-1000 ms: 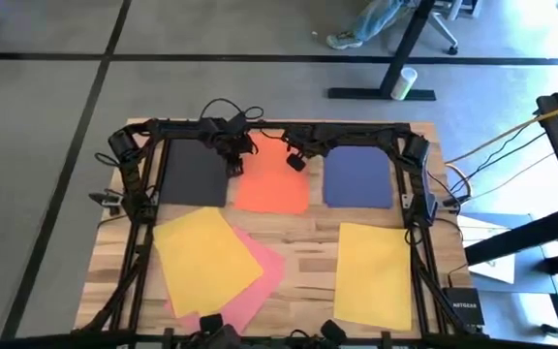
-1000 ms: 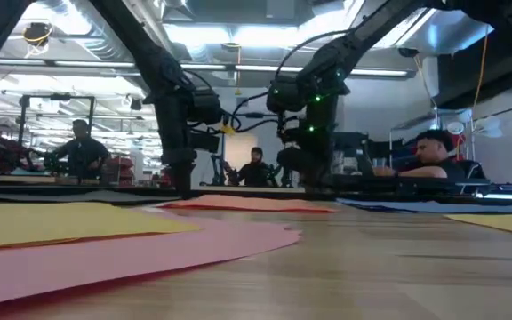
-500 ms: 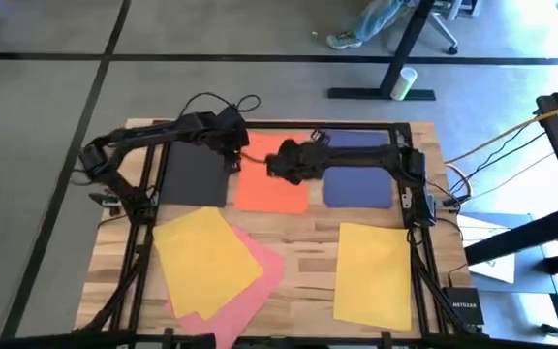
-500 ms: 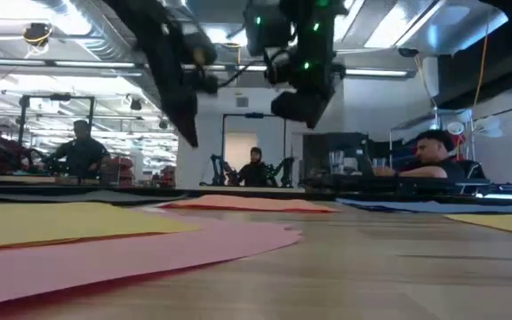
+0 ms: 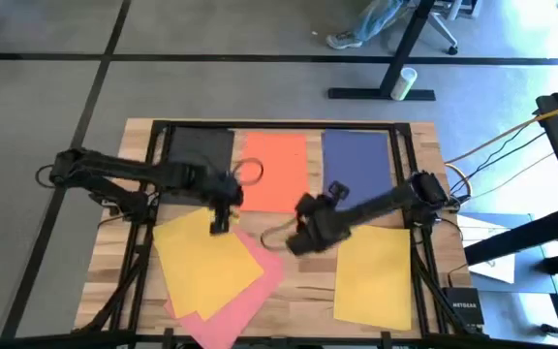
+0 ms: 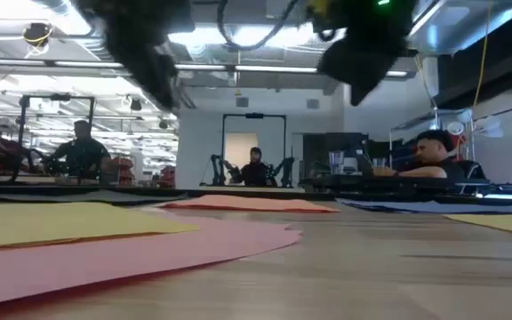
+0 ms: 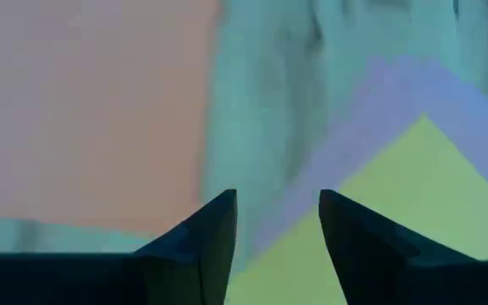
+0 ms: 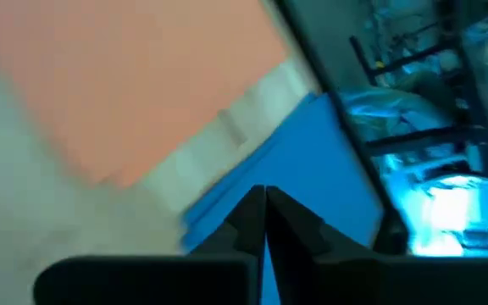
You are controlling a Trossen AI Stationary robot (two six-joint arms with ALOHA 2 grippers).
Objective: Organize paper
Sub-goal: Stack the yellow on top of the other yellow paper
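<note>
Six sheets lie on the wooden table in the high view: a black sheet, an orange-red sheet and a navy sheet in a row across the upper part of the frame, a tilted yellow sheet over a pink sheet at lower left, and a second yellow sheet at lower right. Both arms have come away from the upper row, where they stood a second ago, and now hang over mid-table. The left gripper is at the upper corner of the tilted yellow sheet; its wrist view shows the two fingers parted with a clear gap and nothing between them. The right gripper is at centre frame, between the two yellow sheets; its wrist view shows the fingers pressed together, holding nothing. None of the sheets has shifted in that second. In my judgement the top row counts as placed and the work turns to the skewed yellow-and-pink stack, with the left arm best positioned to take the yellow sheet first. Legible writing: a small dark box at the lower right edge carries white lettering that appears to read NETGEAR. The low view shows people seated in the room behind the table.
</note>
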